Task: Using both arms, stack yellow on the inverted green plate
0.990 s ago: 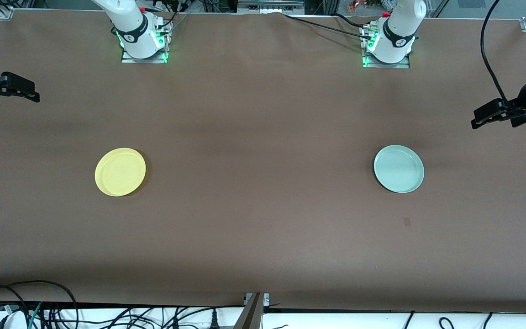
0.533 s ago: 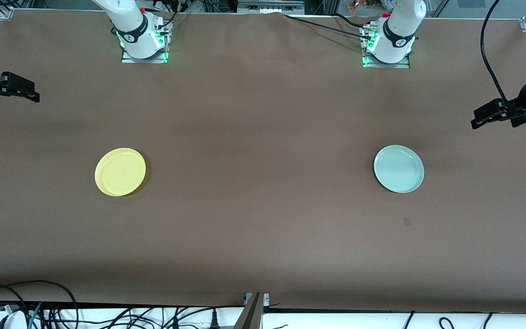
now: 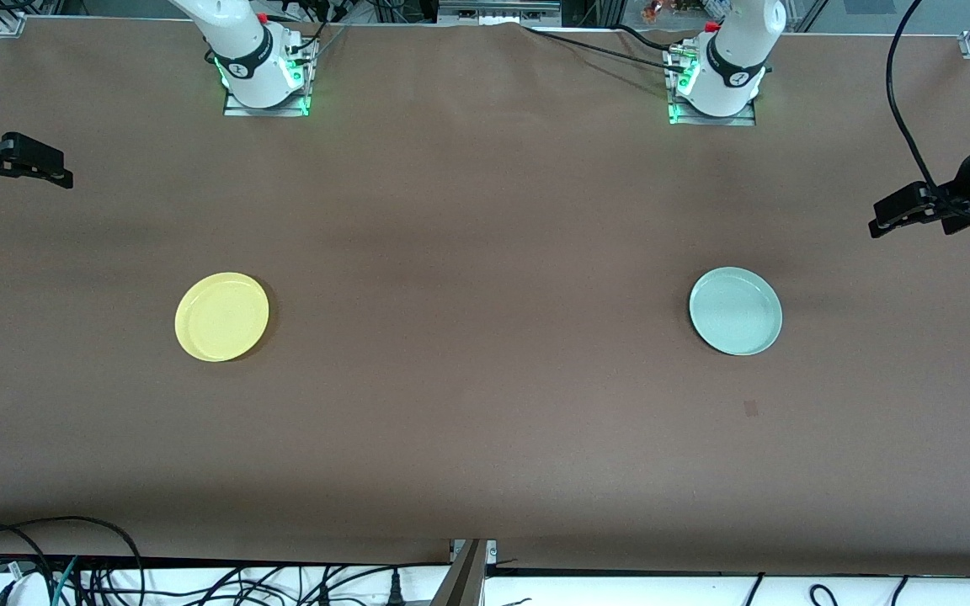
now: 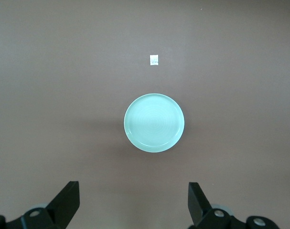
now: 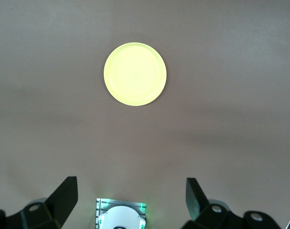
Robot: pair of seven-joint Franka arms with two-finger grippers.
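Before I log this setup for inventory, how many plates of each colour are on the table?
Yellow plate: 1
Green plate: 1
Total: 2 plates, lying apart on the brown table.

Both arms raised high, waiting. Left pincer (image 4: pixel 133 202) held up at the three o'clock edge of the front view, fingers (image 4: pixel 68 200) spread wide, gripping nothing. Right pincer (image 5: pixel 130 200) up at the nine o'clock edge, fingers (image 5: pixel 66 193) likewise spread wide, empty.
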